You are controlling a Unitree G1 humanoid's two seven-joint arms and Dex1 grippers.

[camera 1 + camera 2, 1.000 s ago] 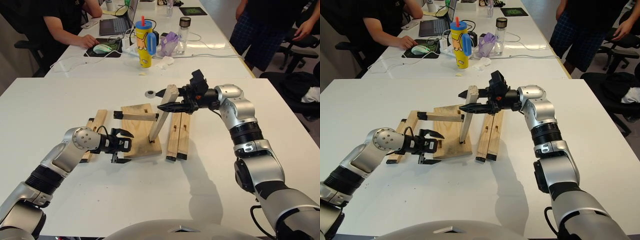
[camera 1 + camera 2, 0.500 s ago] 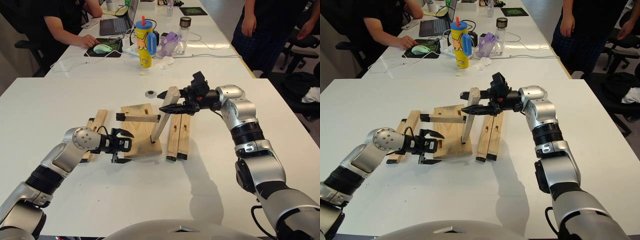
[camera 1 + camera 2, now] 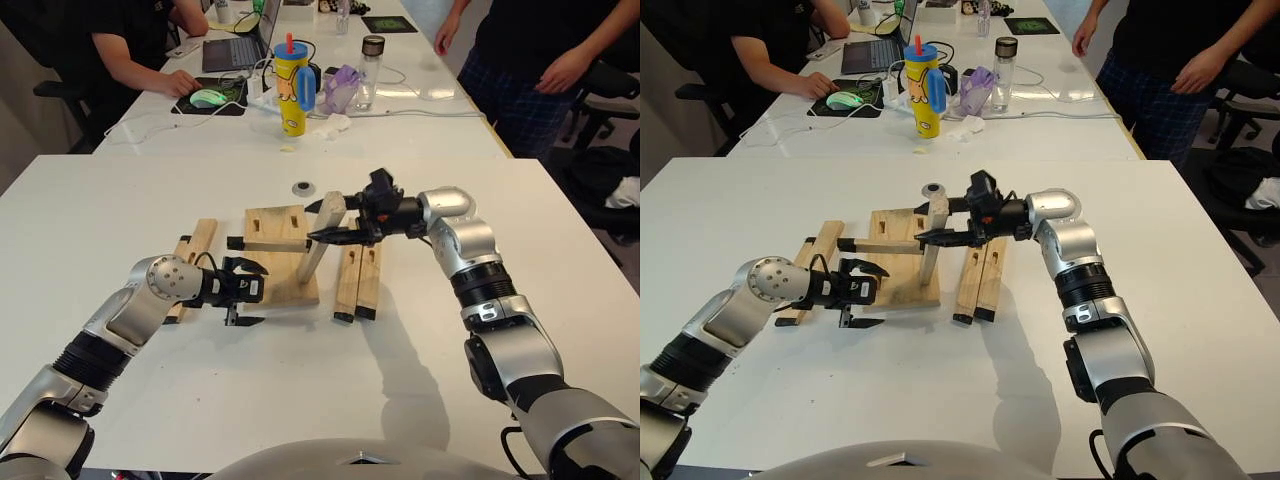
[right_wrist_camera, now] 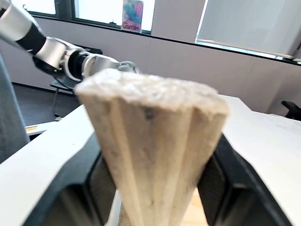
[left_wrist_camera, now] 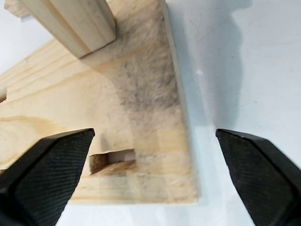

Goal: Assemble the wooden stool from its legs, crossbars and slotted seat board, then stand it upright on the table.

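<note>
Wooden leg (image 3: 312, 260) lower than before, right gripper (image 3: 313, 222) farther left.

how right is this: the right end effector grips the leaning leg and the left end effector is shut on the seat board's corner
Not quite. The left end effector is open, not shut: the left wrist view shows its fingers apart, with the seat board's corner between them. The right end effector does grip the leaning leg.
</note>
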